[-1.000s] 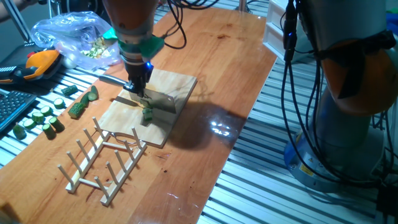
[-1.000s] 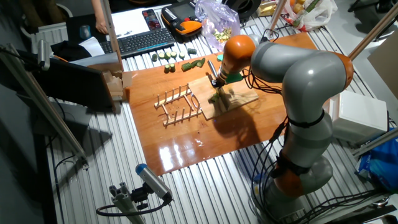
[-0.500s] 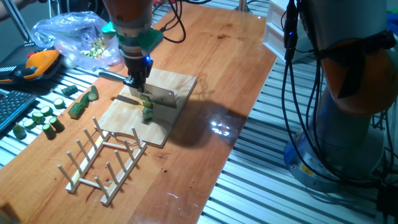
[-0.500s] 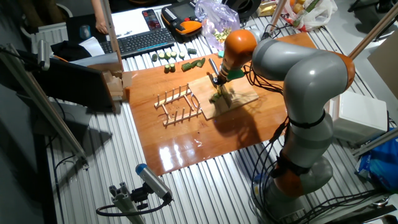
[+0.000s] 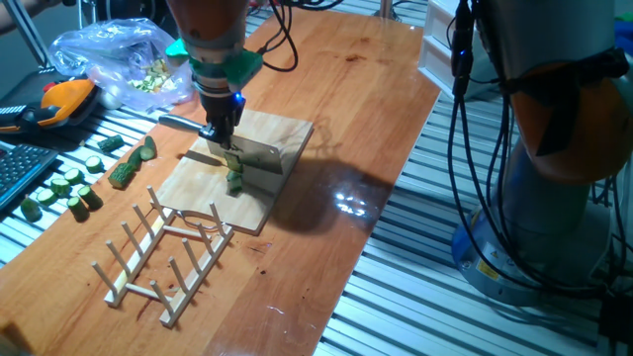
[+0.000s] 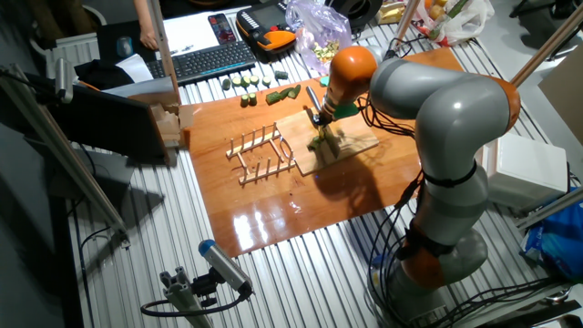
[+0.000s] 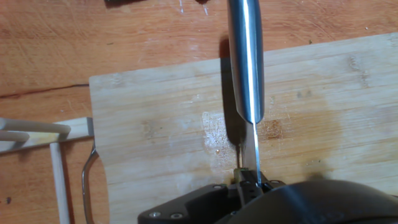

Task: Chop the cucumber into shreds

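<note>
gripper (image 5: pixel 224 141) jaws clamped on knife (image 5: pixel 232 155) blade next to handle, blade edge down for cutting | cucumber (image 5: pixel 235 179) directly below jaws on chopping board (image 5: pixel 278 133), under blade | shredding appears underway

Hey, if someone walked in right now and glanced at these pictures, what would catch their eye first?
Probably the gripper holding a steel knife over the wooden cutting board, with a small cucumber chunk under the blade. Next, the bulky grey and orange arm bending over the table, and the wooden rack lying beside the board.
</note>
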